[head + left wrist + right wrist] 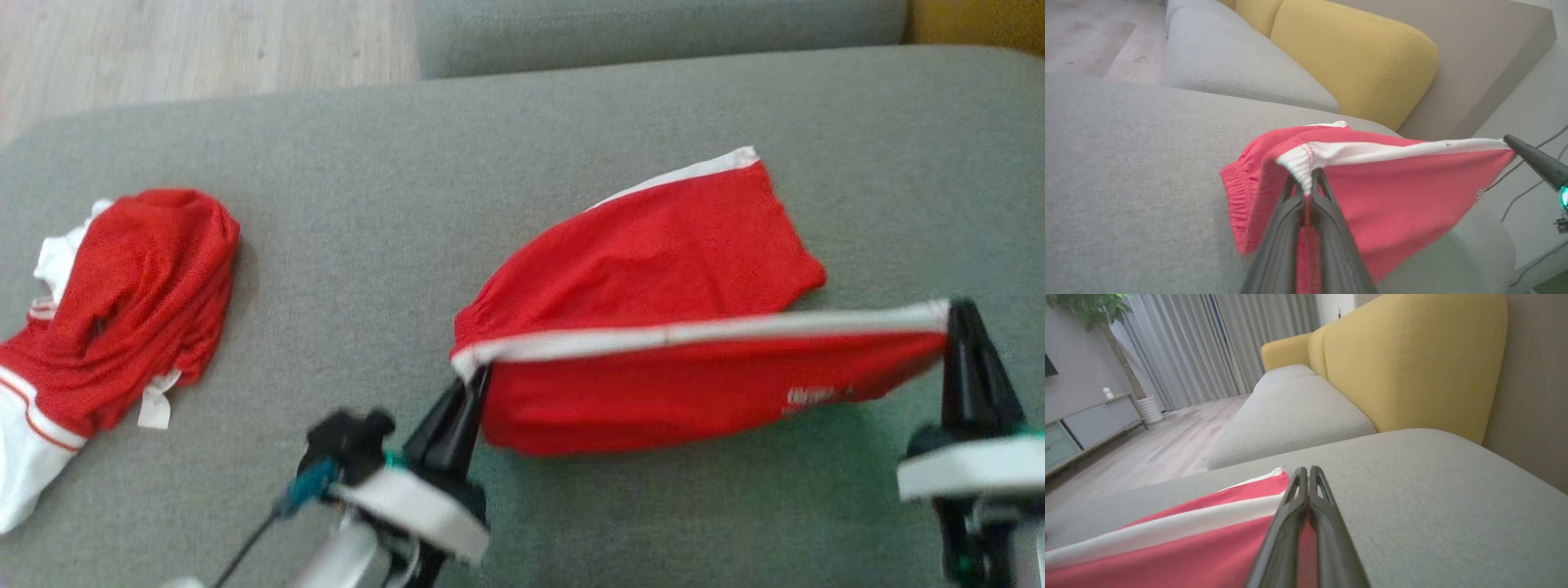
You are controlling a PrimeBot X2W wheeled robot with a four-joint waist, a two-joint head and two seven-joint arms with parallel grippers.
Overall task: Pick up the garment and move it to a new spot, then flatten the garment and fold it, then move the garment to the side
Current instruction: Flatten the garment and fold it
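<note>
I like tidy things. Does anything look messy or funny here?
Yes: a second red and white garment lies crumpled at the left of the grey cushion, its tag sticking out. The red shorts hang stretched between the left gripper and right gripper.

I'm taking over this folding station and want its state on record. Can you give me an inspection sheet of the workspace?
Surface: grey cushion, carrying two garments.
Job's things: red shorts, white-striped edge stretched taut between both grippers, far part seemingly resting on the cushion.
Clutter: crumpled red and white garment lying at the left, apart from the shorts.
Grippers: left gripper shut on the waistband end; right gripper shut on the stripe's other end.
Cables: dark cable off the left wrist; loose cables by the wall.
Surroundings: yellow backrest, wood floor, curtains, low cabinet.
</note>
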